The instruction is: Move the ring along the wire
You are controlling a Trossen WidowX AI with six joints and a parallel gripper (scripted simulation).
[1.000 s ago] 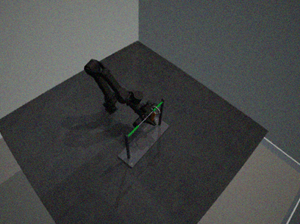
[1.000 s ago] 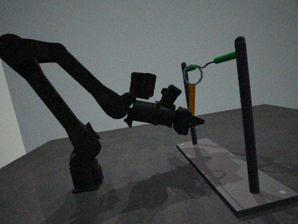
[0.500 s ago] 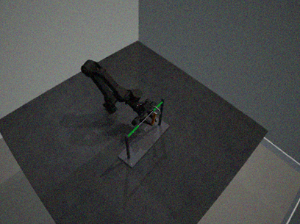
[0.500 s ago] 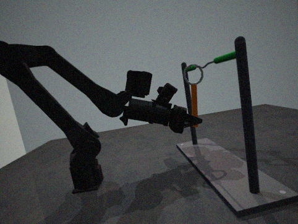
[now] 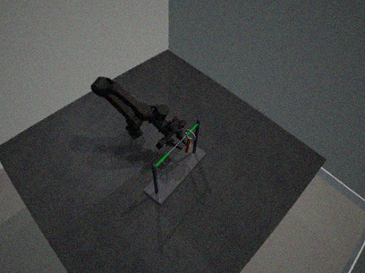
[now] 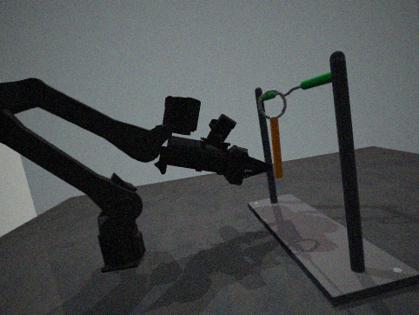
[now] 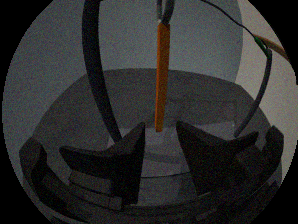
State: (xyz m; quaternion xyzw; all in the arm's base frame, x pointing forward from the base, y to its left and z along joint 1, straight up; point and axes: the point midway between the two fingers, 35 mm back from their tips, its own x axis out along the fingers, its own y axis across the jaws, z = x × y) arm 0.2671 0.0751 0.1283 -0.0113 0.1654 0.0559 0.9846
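Note:
The ring (image 5: 194,136) (image 6: 285,105) hangs around the wire at the inner end of the green part (image 5: 193,128) (image 6: 269,95) beside one post (image 5: 195,144) (image 6: 271,187) (image 7: 92,50). Its orange handle (image 5: 188,145) (image 6: 276,148) (image 7: 162,75) hangs down nearly upright. My gripper (image 5: 183,145) (image 6: 269,167) (image 7: 161,125) is open and empty, its tips at the height of the handle's lower end. In the wrist view the handle's lower end shows beyond the gap between the fingers. The thin grey wire (image 6: 292,90) runs above the fingers.
The other green part (image 5: 162,159) (image 6: 316,81) (image 7: 262,45) meets the other post (image 5: 155,182) (image 6: 348,174) (image 7: 260,100). Both posts stand on a flat pale base plate (image 5: 165,192) (image 6: 339,278), below my gripper.

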